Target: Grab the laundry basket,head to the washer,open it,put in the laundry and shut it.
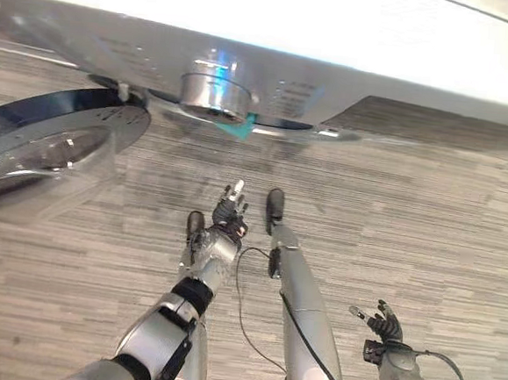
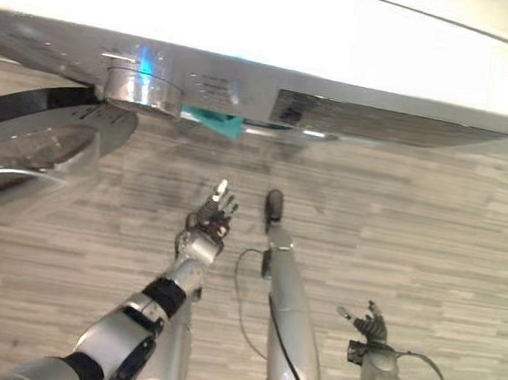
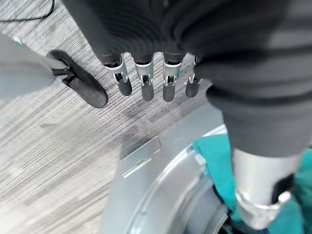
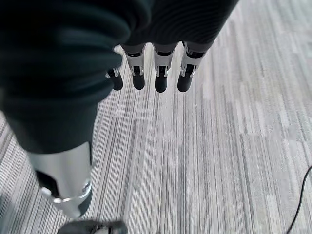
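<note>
Both hands relaxed: left hand (image 1: pixel 230 213), right hand (image 1: pixel 386 325); teal laundry (image 3: pixel 219 158) inside washer (image 3: pixel 161 195).

No print can be read on the washer (image 1: pixel 353 48) panel

Grey floor (image 1: pixel 428 212) everywhere, laid in narrow streaked planks that ran side to side across the head views, pale bands mixed with darker ones (a wood-grain look, matte rather than glossy). Light fell soft and even over the planks, and a dim shadow lay along the far edge of the floor. The right wrist view showed the same striped planking.
</note>
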Motion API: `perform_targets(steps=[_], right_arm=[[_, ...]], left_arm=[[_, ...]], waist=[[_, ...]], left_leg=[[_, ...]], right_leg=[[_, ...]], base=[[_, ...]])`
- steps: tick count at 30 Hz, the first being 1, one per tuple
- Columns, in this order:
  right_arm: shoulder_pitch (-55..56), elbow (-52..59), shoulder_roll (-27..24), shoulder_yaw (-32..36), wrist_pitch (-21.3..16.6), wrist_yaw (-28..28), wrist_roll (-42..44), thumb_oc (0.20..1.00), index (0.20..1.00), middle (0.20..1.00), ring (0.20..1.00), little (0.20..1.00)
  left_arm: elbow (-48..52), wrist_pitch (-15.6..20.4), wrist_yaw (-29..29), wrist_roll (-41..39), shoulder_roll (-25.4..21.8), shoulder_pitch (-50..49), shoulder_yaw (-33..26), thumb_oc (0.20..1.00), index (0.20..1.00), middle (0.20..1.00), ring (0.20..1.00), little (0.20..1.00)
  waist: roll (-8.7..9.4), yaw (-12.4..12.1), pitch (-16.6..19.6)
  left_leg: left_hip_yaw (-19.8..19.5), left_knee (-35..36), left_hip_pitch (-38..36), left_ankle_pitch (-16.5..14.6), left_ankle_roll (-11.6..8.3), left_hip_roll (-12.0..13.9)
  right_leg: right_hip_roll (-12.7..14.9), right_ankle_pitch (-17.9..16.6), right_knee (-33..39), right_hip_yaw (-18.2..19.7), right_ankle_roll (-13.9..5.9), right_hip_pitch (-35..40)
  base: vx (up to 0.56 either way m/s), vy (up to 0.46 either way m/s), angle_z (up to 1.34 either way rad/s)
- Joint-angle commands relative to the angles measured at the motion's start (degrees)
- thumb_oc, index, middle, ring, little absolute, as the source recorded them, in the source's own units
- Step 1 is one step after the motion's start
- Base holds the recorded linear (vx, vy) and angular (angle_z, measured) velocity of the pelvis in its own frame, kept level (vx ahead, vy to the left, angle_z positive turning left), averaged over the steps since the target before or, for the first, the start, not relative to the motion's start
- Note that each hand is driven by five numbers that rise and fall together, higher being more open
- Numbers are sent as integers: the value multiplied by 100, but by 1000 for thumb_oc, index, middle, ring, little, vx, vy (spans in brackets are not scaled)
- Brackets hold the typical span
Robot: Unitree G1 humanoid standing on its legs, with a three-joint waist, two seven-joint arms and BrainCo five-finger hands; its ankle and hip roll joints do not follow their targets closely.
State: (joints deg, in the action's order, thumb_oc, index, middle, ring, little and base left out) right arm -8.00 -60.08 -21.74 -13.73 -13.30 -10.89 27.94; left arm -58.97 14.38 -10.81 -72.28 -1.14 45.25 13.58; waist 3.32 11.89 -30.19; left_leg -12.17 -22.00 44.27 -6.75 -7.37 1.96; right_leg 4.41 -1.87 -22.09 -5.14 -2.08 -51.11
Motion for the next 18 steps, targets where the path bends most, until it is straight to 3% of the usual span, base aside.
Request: perform_targets(steps=[1,7,18], right_arm=[[329,-35,-329,-214,121,14,276,1000,1000,1000,1000,1000],[254,-59,-400,-321,180,106,282,1000,1000,1000,1000,1000],[267,38,-339,-506,206,231,335,1000,1000,1000,1000,1000]], left_arm=[[-185,-106,-69,-187,-345,59,-548,1000,1000,1000,1000,1000],[-746,-240,-90,-116,-873,627,-980,1000,1000,1000,1000,1000],[-1101,-334,-153,-24,-1373,1367,-966,1000,1000,1000,1000,1000]], waist=[[107,95,45],[189,253,206],[234,392,302]], left_leg=[[218,-848,295,-410,307,-12],[288,-1255,568,-641,365,62],[351,-1633,836,-855,402,165]], right_leg=[[-78,332,-378,242,-366,-232],[-175,365,-505,329,-360,-466],[-303,411,-583,379,-347,-648]], base=[[34,38,-20],[29,25,-18],[22,7,-9]])
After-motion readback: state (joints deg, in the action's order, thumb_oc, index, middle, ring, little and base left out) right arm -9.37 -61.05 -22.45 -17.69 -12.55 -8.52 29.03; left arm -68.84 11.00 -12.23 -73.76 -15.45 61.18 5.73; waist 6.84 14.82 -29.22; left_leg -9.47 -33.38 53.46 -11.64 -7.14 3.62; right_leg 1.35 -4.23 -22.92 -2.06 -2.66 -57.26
